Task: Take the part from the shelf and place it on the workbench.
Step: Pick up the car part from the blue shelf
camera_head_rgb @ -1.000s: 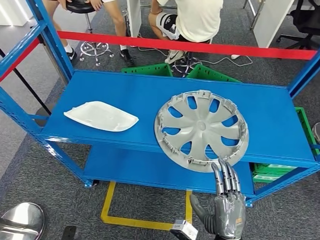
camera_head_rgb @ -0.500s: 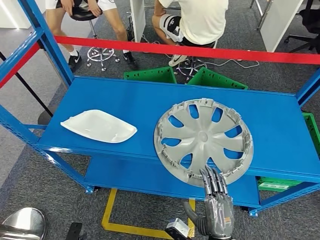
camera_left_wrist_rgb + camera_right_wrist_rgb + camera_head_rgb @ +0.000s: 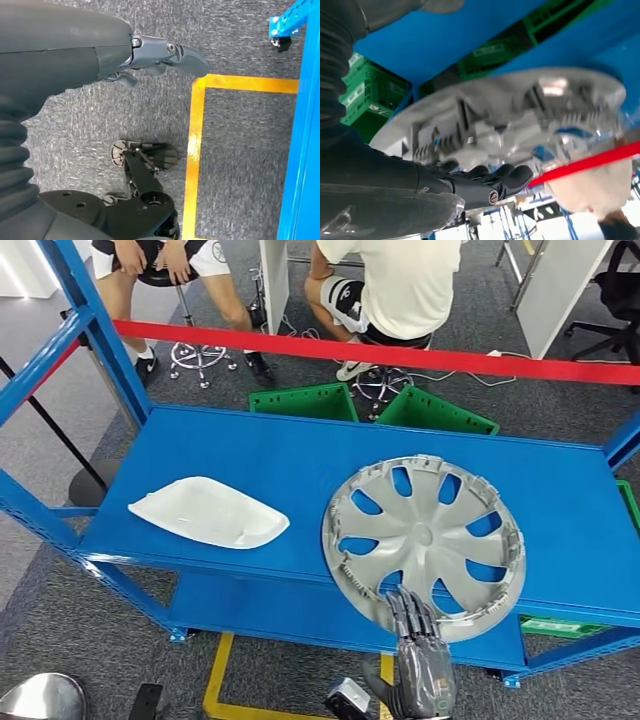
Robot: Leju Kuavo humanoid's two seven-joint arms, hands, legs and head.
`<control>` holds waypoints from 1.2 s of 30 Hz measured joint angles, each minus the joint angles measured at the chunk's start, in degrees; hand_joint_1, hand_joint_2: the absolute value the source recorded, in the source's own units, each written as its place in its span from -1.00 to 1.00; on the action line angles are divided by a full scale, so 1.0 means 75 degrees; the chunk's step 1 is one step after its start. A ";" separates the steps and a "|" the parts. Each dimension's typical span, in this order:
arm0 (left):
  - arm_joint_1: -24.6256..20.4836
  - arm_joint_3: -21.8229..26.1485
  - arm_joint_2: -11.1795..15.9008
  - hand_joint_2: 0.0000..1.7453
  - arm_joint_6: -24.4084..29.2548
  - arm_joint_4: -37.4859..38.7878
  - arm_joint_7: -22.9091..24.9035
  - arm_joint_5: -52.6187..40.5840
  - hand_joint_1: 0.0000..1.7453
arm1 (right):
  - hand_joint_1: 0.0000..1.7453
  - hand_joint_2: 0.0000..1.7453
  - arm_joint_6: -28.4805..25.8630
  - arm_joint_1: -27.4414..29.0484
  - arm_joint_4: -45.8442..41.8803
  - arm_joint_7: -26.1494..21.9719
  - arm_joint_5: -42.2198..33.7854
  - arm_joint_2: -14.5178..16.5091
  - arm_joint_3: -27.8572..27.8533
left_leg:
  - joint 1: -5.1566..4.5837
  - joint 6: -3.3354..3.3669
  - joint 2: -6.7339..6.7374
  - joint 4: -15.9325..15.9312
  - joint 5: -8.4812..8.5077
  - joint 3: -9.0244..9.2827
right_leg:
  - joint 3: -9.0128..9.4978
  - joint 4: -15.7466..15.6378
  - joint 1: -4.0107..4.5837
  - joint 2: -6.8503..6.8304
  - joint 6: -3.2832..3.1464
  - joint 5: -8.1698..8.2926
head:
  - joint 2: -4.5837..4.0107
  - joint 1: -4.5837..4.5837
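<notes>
right robot hand point(image 3: 419, 660) | fingers extended together, holding nothing | fingertips over hubcap point(image 3: 426, 540) rim | shelf point(image 3: 249, 465)

The grey hubcap point(image 3: 501, 107) is spanning mid-frame, its clipped rim facing the camera; the right hand point(image 3: 433, 187) is reaching in from lower left, dark fingertips point(image 3: 518, 176) lying just under the rim; green crates point(image 3: 361, 95) are sitting at left.

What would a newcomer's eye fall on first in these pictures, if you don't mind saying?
Most likely the big silver wheel cover lying on the blue shelf, its near edge overhanging the front. The robot's right hand reaches up at that edge, fingers at the rim. Beside it, toward the shelf's left end, lies a white curved part, and a red bar crosses behind.
</notes>
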 joint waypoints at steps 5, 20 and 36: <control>-0.0013 -0.0049 0.0010 -1.00 -0.0052 0.0008 0.0038 -0.0054 -1.00 | -1.00 1.00 -0.0049 -0.0116 0.0229 0.0467 0.0238 -0.0168 0.0320 | -0.0036 0.0103 -0.0009 0.0006 -0.0047 0.0015 | 0.0072 -0.0129 -0.0016 -0.0001 0.0187 0.0047 | 0.0000 0.0012; -0.0020 -0.0127 0.0017 -1.00 -0.0084 0.0020 0.0061 -0.0071 -1.00 | -1.00 1.00 -0.0068 -0.0267 0.0594 0.2172 0.1633 -0.0370 0.0791 | -0.0032 0.0122 -0.0009 -0.0049 -0.0061 0.0146 | 0.0189 -0.0184 -0.0023 -0.0004 0.0476 -0.0003 | 0.0000 0.0007; -0.0012 -0.0127 0.0015 -1.00 -0.0029 0.0023 0.0066 -0.0124 -1.00 | -1.00 1.00 -0.0063 -0.1509 -0.0012 0.4503 0.2389 -0.1280 0.2100 | -0.0032 0.0117 -0.0017 -0.0049 -0.0057 0.0150 | 0.0198 -0.0176 -0.0022 -0.0014 0.0470 -0.0006 | 0.0000 0.0006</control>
